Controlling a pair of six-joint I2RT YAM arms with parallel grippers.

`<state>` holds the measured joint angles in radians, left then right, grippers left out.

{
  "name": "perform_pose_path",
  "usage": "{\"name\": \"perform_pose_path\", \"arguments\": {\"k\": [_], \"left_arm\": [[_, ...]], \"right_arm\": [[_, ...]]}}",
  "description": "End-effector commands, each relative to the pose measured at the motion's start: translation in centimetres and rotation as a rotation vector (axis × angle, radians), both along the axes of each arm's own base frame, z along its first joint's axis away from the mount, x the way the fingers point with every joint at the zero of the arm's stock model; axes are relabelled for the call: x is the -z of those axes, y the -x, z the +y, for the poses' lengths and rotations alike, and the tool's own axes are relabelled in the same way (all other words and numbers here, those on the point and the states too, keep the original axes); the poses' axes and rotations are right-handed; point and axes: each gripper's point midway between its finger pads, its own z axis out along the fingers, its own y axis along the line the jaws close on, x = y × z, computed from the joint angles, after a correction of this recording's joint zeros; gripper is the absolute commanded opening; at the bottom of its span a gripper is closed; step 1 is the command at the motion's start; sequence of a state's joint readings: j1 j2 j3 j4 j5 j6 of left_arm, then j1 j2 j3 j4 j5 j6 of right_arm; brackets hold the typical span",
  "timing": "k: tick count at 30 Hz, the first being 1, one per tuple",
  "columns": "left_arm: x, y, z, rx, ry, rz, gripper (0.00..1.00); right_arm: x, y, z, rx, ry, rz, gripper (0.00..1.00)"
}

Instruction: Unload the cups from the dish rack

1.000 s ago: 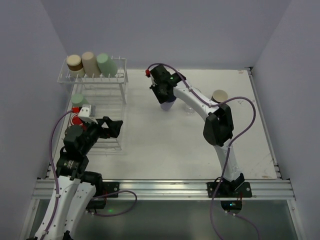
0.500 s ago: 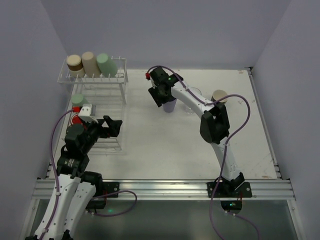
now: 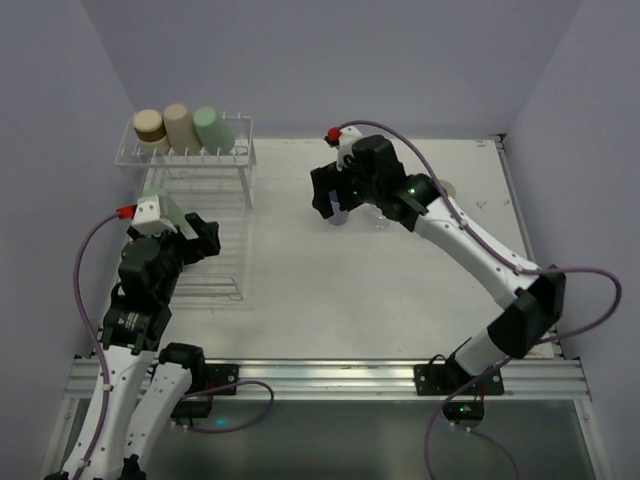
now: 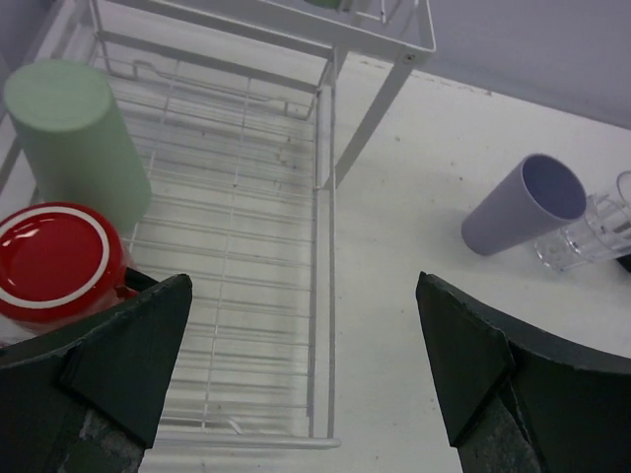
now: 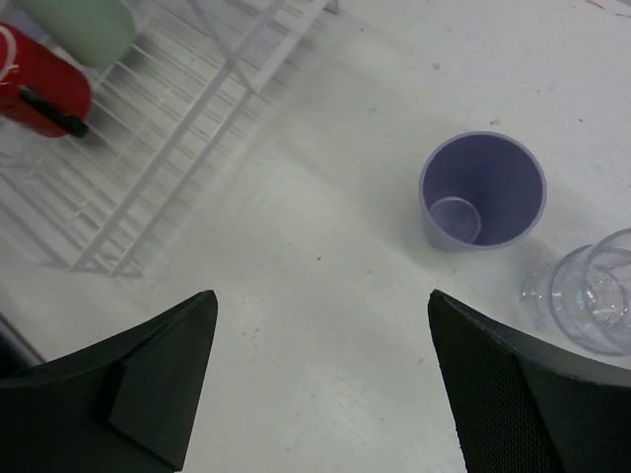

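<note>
Red cup [image 4: 54, 258] sits partly hidden behind the left pincer [image 4: 301, 350]

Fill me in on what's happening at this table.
Two robot arms are unloading cups from a white dish rack. The right claw is open and empty above a purple cup, which stands mouth up on the table beside a clear glass. The left claw is open too, over the rack's base, where a red cup and a pale green cup sit. On the raised shelf rest a tan-brown cup, a beige cup and another green cup.
</note>
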<state>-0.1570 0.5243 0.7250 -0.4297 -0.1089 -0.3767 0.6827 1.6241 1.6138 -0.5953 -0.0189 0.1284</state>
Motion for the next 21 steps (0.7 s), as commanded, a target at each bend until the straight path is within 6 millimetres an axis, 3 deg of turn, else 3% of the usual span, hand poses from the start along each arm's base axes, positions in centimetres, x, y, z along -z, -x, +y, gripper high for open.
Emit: {"name": "perform_pose_path", "arguments": {"k": [1,3,5,6,7,14,18,21], "left_arm": [[-1.5,-0.8,2.7,-0.161,-0.011,0.001,1.0],[-0.3,-1.9,3.7,-0.223,-0.051,0.048,1.0],[0.6,-2.8,4.3,-0.263,-0.066,0.085,1.0],[1.8,-3.5,4.7,-0.287,-0.075,0.13,1.0],[2.2,-3.9,4.9,-0.298,-0.071,0.143,1.0],[3.6,-6.9,8.3,-0.411,-0.066,0.134,1.0],[4.4,-6.7,10.3,-0.495,-0.048,0.198,1.0],[4.6,-5.1,11.5,-0.571,-0.074,0.239,1.0]], "right_arm": [[-4.5,2.3,1.1,-0.025,-0.261,-0.107,0.9],[-4.3,4.3,0.0,-0.038,-0.305,-0.12,0.89],[-4.6,5.1,-0.3,-0.044,-0.347,-0.135,0.89],[-3.7,5.5,-0.6,-0.043,-0.34,-0.126,0.89],[-4.4,5.9,-1.1,-0.035,-0.354,-0.142,0.89],[-3.0,7.4,-2.3,-0.032,-0.385,-0.158,0.87],[-2.7,7.6,-2.1,-0.043,-0.388,-0.148,0.87],[-2.6,7.6,-2.0,-0.045,-0.389,-0.145,0.87]]}}
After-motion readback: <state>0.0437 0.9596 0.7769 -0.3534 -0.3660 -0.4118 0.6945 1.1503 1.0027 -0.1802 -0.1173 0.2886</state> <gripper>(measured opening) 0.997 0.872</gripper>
